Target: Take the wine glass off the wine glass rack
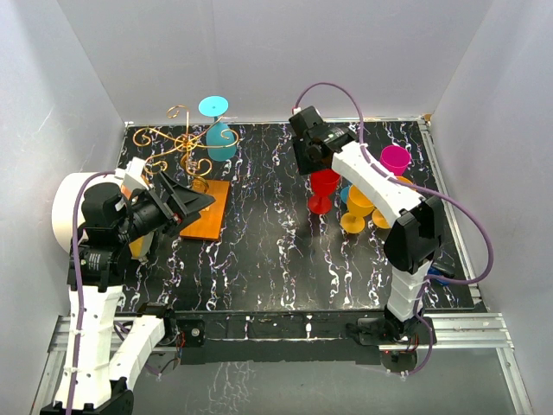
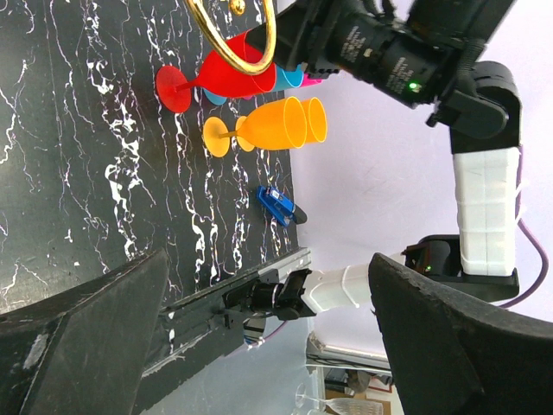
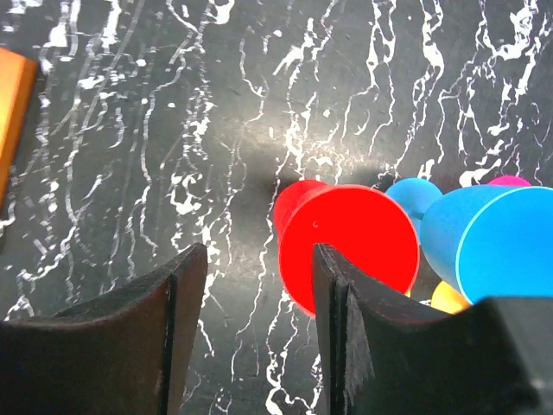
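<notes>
The wine glass rack (image 1: 178, 138) is a gold wire stand with scroll arms on an orange-brown wooden base (image 1: 209, 212) at the back left. A cyan wine glass (image 1: 219, 136) hangs upside down from its right arm, foot on top. My left gripper (image 1: 187, 204) is open and empty, high over the table, in front and left of the glass. In the left wrist view its gripper (image 2: 268, 285) stands wide apart, with a gold loop (image 2: 233, 43) at the top edge. My right gripper (image 1: 304, 156) is open and empty above a red glass (image 3: 350, 246); its own view (image 3: 259, 259) shows the glass beside the right finger.
Several loose plastic glasses stand at the right: red (image 1: 324, 186), magenta (image 1: 395, 158), orange (image 1: 358, 207), blue (image 3: 492, 242). A small blue object (image 2: 278, 206) lies near the table's right front edge. A white cylinder (image 1: 65, 207) sits by the left arm. White walls enclose the table.
</notes>
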Controlling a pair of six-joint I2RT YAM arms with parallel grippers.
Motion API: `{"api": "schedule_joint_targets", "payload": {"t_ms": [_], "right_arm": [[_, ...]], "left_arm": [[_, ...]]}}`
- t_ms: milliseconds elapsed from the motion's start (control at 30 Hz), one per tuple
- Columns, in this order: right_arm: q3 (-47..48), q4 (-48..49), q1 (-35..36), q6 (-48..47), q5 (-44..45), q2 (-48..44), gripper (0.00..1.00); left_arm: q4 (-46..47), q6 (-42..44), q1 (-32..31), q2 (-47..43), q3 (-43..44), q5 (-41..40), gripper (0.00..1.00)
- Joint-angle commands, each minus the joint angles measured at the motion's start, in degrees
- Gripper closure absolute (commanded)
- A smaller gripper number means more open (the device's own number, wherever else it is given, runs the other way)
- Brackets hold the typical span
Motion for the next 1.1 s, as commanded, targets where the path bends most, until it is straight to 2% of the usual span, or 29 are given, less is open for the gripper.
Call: {"api": "schedule_joint_targets", "payload": {"t_ms": [0,133,267,433,533,600,700,800,900,1067], "right_arm": [[-1.21,5.37,-0.08,-1.15,-8.14,-11.15,0.47],[-17.4,19.13,-0.11,0.25,-19.02,-23.32,0.34],[-37.97,33.65,-0.06,4.45,-27.79,-34.79,0.24],[-50.82,44.4,-0.06,10.12,-34.45,-42.88,0.18],[-53.87,48.12,-0.07,12.04,-36.64,-45.29,0.17],[-54.27,49.01,-0.06,12.14,-36.93,-45.96,0.15],[-52.87,48.06,-0.07,11.29,-36.7,-45.88,0.15],[-50.63,44.64,-0.06,9.64,-36.81,-45.51,0.14],[-49.54,42.15,-0.07,8.5,-35.92,-46.42,0.14],[-50.61,40.6,-0.06,7.82,-33.52,-49.17,0.13]], "left_arm": [[-0.17,0.2,0.11,0.63,2.57,0.39,0.01],[0.44,0.26,0.11,1.63,3.94,0.26,0.01],[0.18,2.16,0.12,3.42,7.17,0.26,0.01],[-2.17,6.59,0.11,8.76,15.83,-1.06,0.01],[-4.34,10.85,0.12,13.61,23.45,-4.46,0.01],[-7.44,15.09,0.12,17.96,31.13,-9.99,0.01],[-10.46,19.0,0.12,24.62,39.48,-18.1,0.01],[-10.54,20.48,0.13,31.5,45.65,-21.42,0.02],[-11.14,19.52,0.12,39.76,52.01,-22.5,0.08],[-12.49,14.58,0.12,50.25,61.62,-21.92,0.26]]}}
